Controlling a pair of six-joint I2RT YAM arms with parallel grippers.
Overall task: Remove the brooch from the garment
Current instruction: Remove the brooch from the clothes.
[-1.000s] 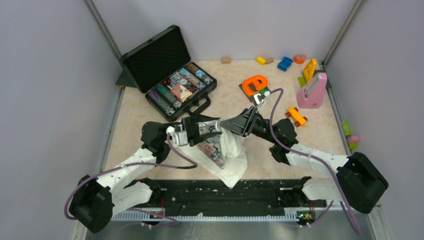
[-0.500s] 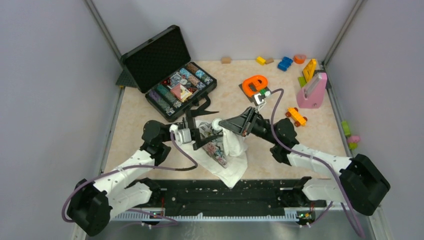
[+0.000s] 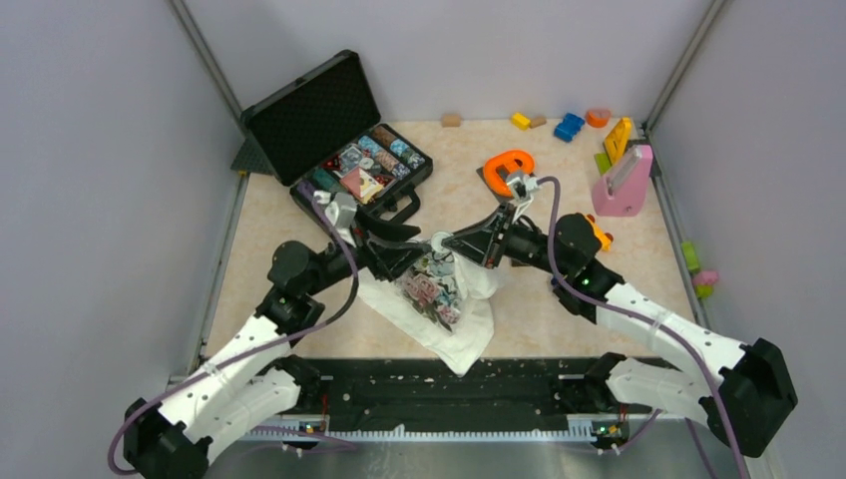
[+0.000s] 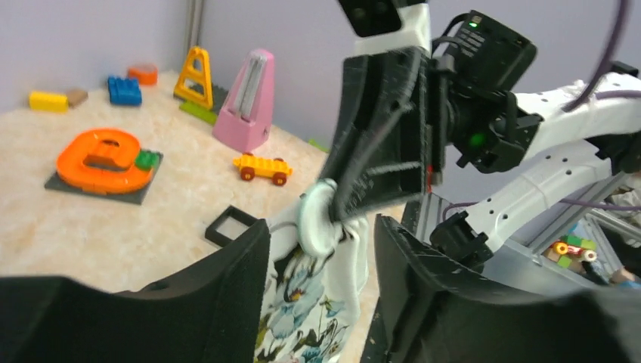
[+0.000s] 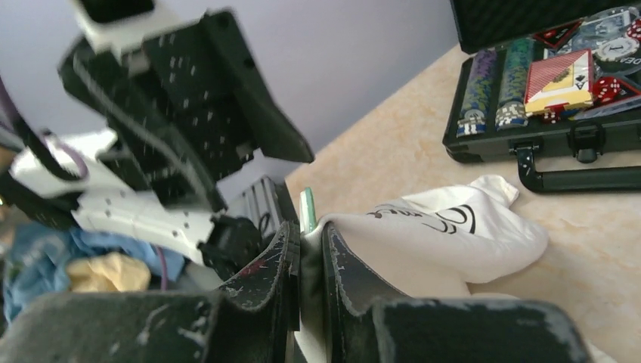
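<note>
One garment (image 3: 469, 329), long axis far-to-near, right end effector (image 3: 446, 242) pinching far end.

Counter (image 3: 264, 249): beige, marbled top. You had these lying on it:
- Back left: open black case (image 3: 344, 160), lid up, holding chips and cards.
- Back edge: tan block (image 3: 451, 120), yellow brick (image 3: 520, 121), blue brick (image 3: 569, 127).
- Centre right: orange letter-shaped piece (image 3: 507, 166) on a dark plate.
- Right: pink metronome (image 3: 624, 185), with a yellow triangle frame (image 3: 618, 140) just behind it.
- Orange toy car (image 4: 262, 167), near the metronome.
- Near centre: garment (image 3: 467, 334), only its lower end resting on the counter.
</note>
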